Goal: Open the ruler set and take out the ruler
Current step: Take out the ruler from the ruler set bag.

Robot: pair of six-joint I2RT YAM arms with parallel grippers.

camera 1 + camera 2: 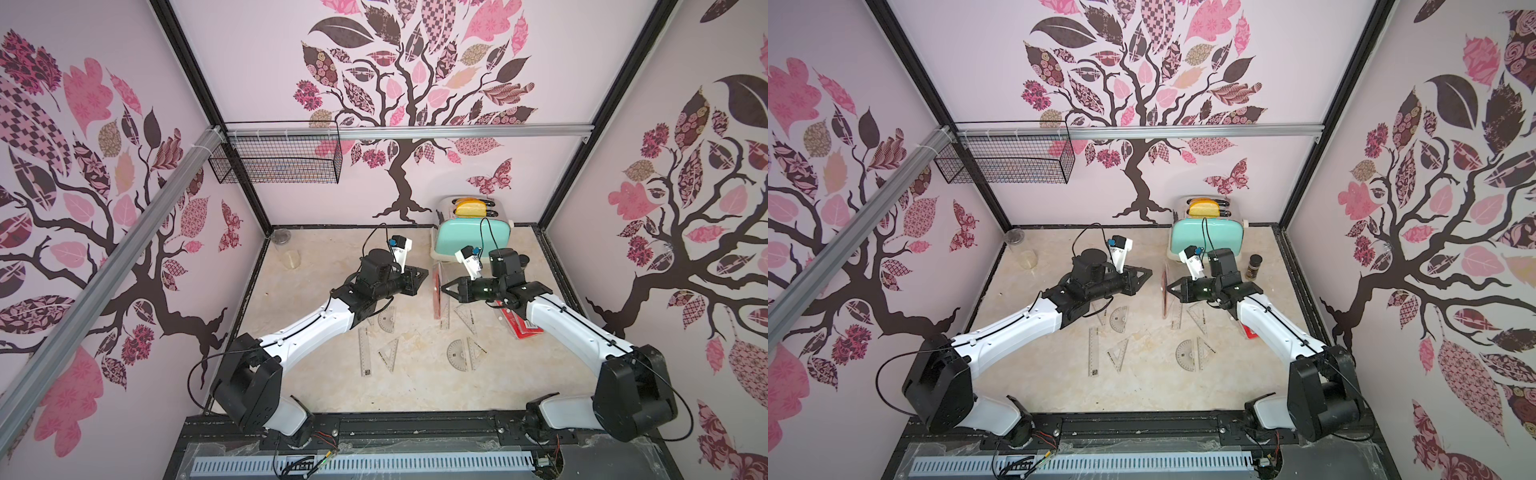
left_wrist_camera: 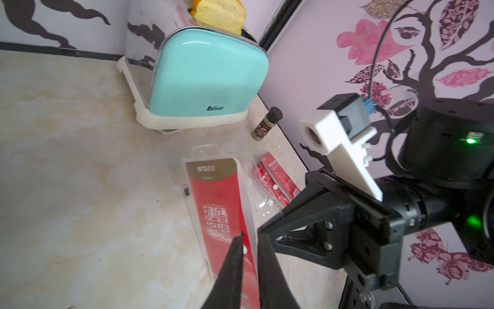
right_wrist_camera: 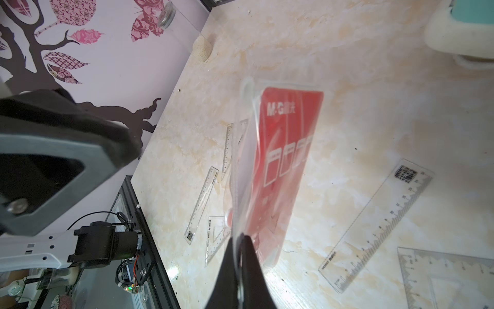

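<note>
**Right and left fingers at the ruler set.** The right fingers [image 3: 227, 270] are closed on the clear edge of the ruler set [image 3: 288, 149], a transparent pouch with a red card insert. The pouch is held on edge over the tabletop [image 1: 324, 386], just in front of the toaster [image 1: 471, 239]. The left fingers [image 2: 235, 264] are set narrow, with a slight gap, and are pointed at the pouch from the opposite side. Whether the pouch is touched by them cannot be told. Loose transparent instruments are laid flat on the tabletop nearer the arm bases: a straight ruler [image 1: 364, 351], a set square [image 1: 390, 353] and a protractor [image 1: 457, 354]. A second red package [image 1: 523, 326] is partly covered by the right arm [image 1: 573, 328]. A slice of bread [image 1: 469, 206] is seated in the toaster, and a small spice bottle [image 1: 1255, 266] is placed beside it.
</note>
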